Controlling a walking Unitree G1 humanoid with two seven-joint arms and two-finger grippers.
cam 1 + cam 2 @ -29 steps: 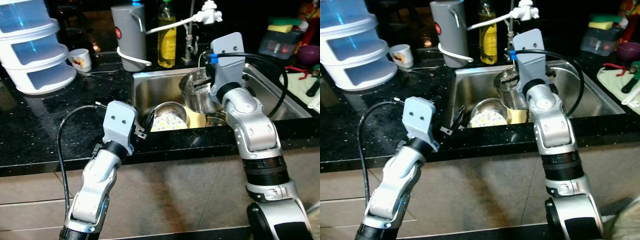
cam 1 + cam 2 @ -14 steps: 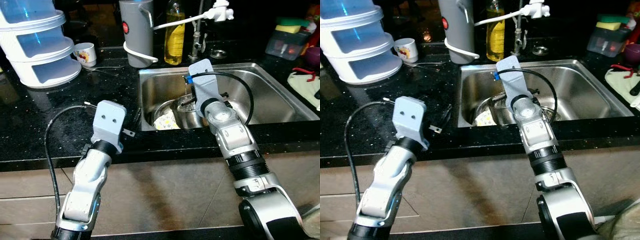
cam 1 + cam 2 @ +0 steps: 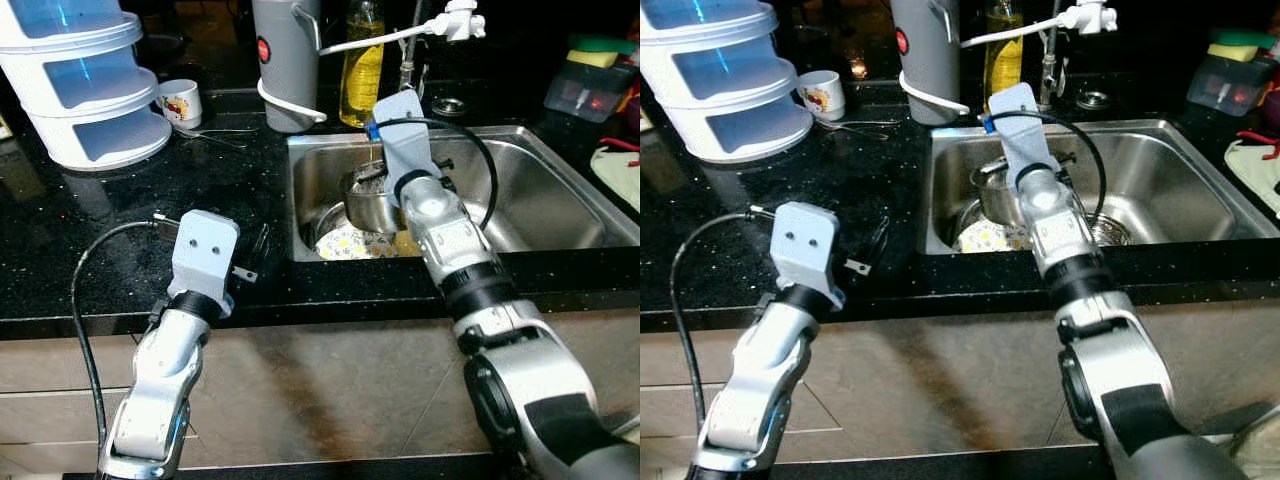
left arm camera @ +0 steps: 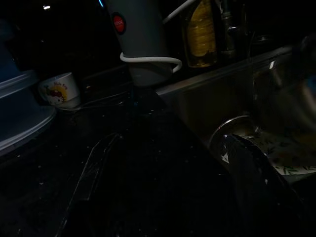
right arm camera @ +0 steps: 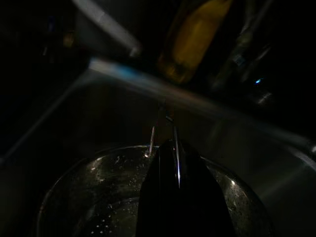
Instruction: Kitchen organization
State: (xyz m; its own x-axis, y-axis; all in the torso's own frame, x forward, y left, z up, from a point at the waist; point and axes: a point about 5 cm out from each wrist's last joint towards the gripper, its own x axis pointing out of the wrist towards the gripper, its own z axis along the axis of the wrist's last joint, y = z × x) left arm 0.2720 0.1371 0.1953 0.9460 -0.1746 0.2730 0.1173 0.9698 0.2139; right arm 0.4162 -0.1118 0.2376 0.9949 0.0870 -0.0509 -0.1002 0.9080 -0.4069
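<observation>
Inside the stainless sink (image 3: 540,200), at its left half, a steel pot (image 3: 368,200) hangs tilted above a floral-patterned plate (image 3: 350,242) that lies on the sink floor. My right gripper (image 5: 170,148) reaches over the pot; in the right wrist view my black fingers (image 5: 173,197) are pressed together at the pot's rim, clamped on its thin wire handle. My right arm extends from the counter edge over the front of the sink.

My left gripper (image 3: 255,245) hovers above the black granite counter (image 3: 120,230), just left of the sink's front corner; I cannot tell whether its fingers are apart or closed, as the left wrist view is too dark.

Behind the sink stand a grey electric kettle (image 3: 285,60) wrapped with a white cord, a bottle of yellow oil (image 3: 362,70) and a faucet (image 3: 445,25). Farther left on the counter sit a small printed mug (image 3: 180,98) and a stacked white-and-blue container (image 3: 85,80).
</observation>
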